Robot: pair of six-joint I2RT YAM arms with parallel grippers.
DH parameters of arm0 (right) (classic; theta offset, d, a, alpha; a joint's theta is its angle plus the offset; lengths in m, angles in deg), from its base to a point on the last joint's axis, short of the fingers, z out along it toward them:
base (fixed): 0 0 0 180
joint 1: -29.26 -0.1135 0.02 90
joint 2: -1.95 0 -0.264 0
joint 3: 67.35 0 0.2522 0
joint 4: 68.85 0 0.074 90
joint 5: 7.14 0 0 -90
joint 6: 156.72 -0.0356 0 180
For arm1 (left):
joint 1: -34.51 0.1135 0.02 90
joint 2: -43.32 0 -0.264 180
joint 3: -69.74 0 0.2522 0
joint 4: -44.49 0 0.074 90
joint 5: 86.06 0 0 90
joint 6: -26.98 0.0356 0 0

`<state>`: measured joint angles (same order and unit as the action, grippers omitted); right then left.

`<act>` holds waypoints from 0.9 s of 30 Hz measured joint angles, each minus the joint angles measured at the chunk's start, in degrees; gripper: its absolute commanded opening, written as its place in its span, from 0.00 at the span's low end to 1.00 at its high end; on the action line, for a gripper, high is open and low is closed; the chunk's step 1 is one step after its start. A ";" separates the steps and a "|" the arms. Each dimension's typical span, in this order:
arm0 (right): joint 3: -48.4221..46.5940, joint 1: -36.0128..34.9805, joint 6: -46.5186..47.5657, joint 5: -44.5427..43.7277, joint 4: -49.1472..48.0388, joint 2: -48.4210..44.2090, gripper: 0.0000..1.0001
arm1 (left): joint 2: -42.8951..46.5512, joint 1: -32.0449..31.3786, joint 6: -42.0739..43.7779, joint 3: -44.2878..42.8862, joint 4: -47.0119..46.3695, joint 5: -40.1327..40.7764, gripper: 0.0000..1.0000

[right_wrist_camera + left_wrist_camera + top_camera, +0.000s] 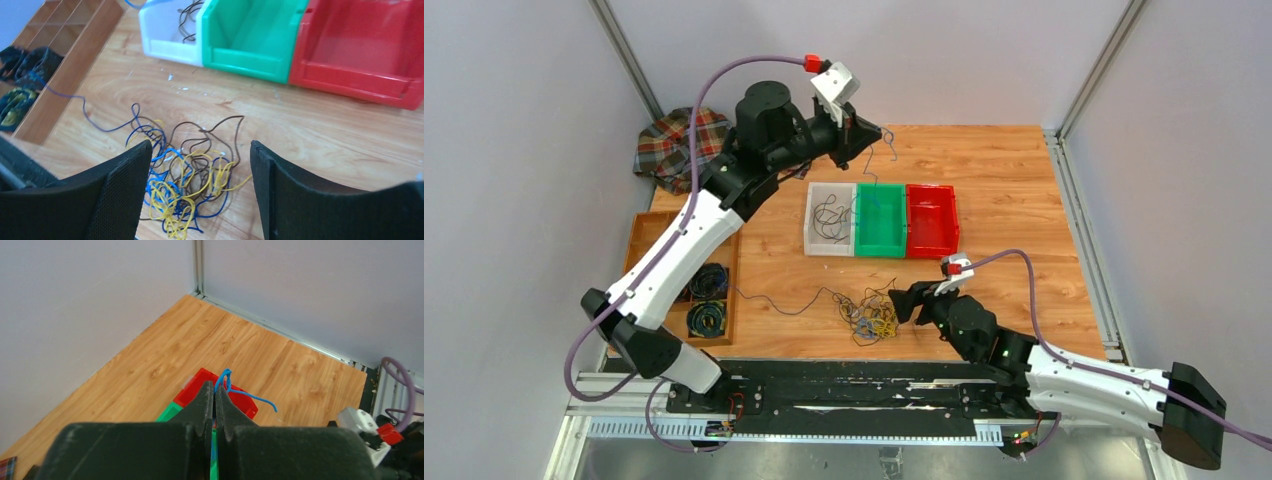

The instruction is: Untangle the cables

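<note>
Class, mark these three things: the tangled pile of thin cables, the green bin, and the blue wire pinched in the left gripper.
tangled cables (187, 185): right wrist view, middle of the pile.
green bin (245, 62): right wrist view, front wall.
blue wire (250, 396): left wrist view, free tail.

Three bins stand side by side mid-tabletop (1004, 180): left bin (812, 225), middle bin (882, 228), right bin (932, 228). Loose wires (829, 215) lie in the left bin. In front of the bins the cables (871, 318) sit heaped, with the right gripper (901, 303) just to their right. A tray (646, 235) at the left edge holds coiled bundles (707, 302). Behind the bins the raised left gripper (879, 132) pinches a hanging cable (226, 371). A cloth (679, 140) lies in the far left corner.
</note>
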<state>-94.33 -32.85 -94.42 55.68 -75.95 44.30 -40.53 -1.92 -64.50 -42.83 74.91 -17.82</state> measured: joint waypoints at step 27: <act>-0.02 0.00 1.68 -11.91 8.76 -5.44 0.67 | -18.45 -0.13 11.50 -7.58 -4.37 4.87 0.00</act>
<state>-94.35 -32.85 -92.74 43.77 -67.18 38.86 -58.98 -2.05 -53.00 -50.41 70.54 -12.95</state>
